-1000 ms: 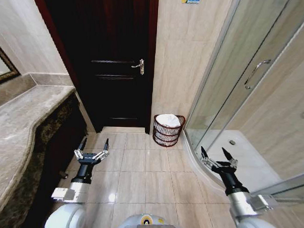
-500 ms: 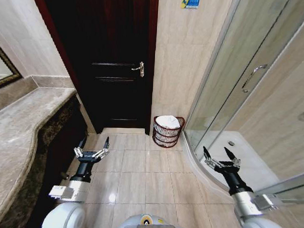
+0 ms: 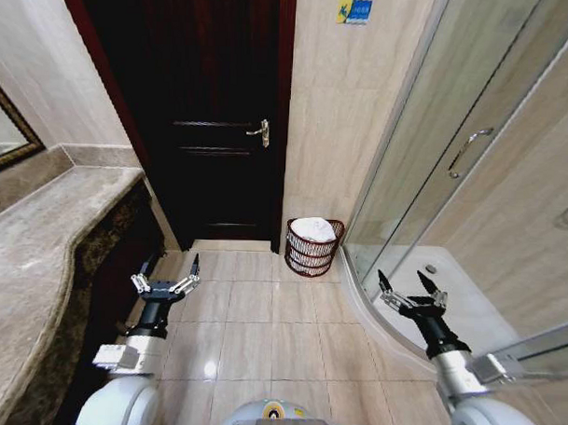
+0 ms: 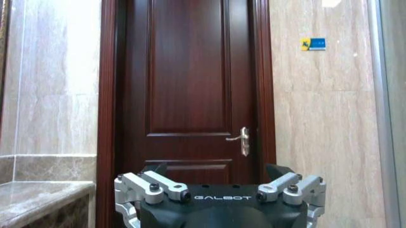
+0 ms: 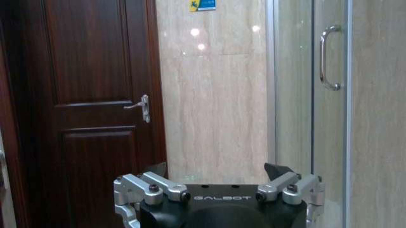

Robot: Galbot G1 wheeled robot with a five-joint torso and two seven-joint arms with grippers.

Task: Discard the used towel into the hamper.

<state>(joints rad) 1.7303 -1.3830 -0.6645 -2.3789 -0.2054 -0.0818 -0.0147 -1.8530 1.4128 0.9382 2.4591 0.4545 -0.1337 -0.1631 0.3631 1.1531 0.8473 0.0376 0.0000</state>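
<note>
Your hamper [image 3: 314, 246] stands on the floor [image 3: 270, 333] ahead of both claws, against the wall [image 3: 329, 130] between the dark door [image 3: 217, 126] and the glass shower screen [image 3: 435, 152]. A white towel [image 3: 313, 228] already lies bunched in its top, so by the look of things the drop is done.

Your left claw [image 3: 166, 269] is held high over the floor tiles beside the stone bench [image 3: 40, 251], fingers spread apart and holding nothing. Your right claw [image 3: 408, 286] hovers at the curved shower kerb [image 3: 365, 309], fingers likewise apart and empty.

From the left claw, the hamper lies forward and off to the right; from the right claw, forward and to the left. It sits roughly between the two and well apart from both, the right claw looking slightly nearer. The hamper is round with its mouth facing up, so any further reach would have to come from above its rim.
</note>
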